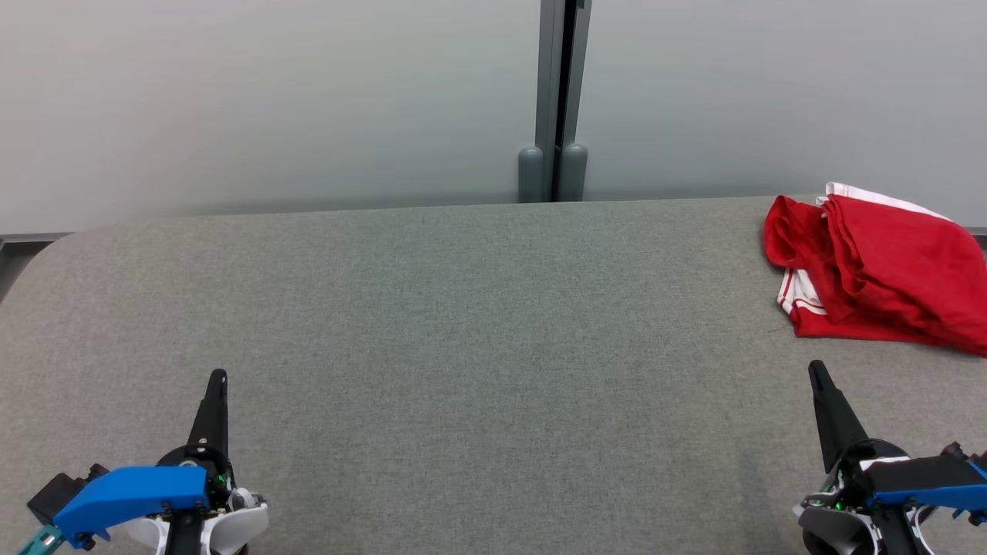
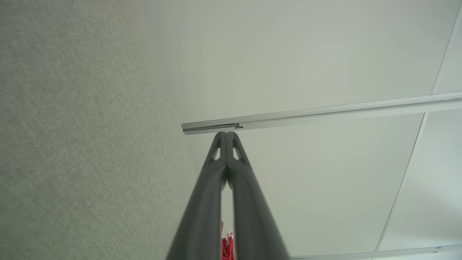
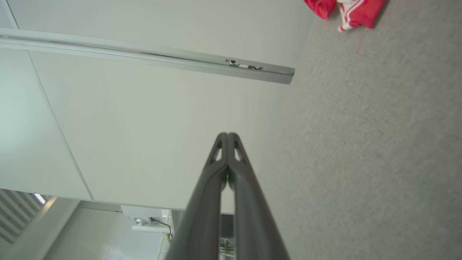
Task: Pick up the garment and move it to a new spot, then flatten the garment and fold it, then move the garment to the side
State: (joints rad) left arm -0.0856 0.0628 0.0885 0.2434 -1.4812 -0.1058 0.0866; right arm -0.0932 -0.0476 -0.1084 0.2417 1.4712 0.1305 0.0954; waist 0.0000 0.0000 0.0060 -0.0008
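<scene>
The garment (image 1: pixel 879 270) is red with white trim and lies loosely folded at the far right of the grey table (image 1: pixel 463 324), running past the view's right edge. In the right wrist view the garment (image 3: pixel 346 11) sits at the top edge. A sliver of the red garment (image 2: pixel 227 247) peeks between the fingers in the left wrist view. My left gripper (image 1: pixel 219 376) rests shut at the lower left, nothing in it. My right gripper (image 1: pixel 814 367) is shut and empty at the lower right, a short way in front of the garment. Both wrist views show the fingertips pressed together, left gripper (image 2: pixel 226 133) and right gripper (image 3: pixel 227 134).
A pale partition wall (image 1: pixel 270 100) stands behind the table, with a grey post (image 1: pixel 554 100) at its seam. The table's far left corner (image 1: pixel 46 247) is rounded. The grey felt stretches wide between the two grippers.
</scene>
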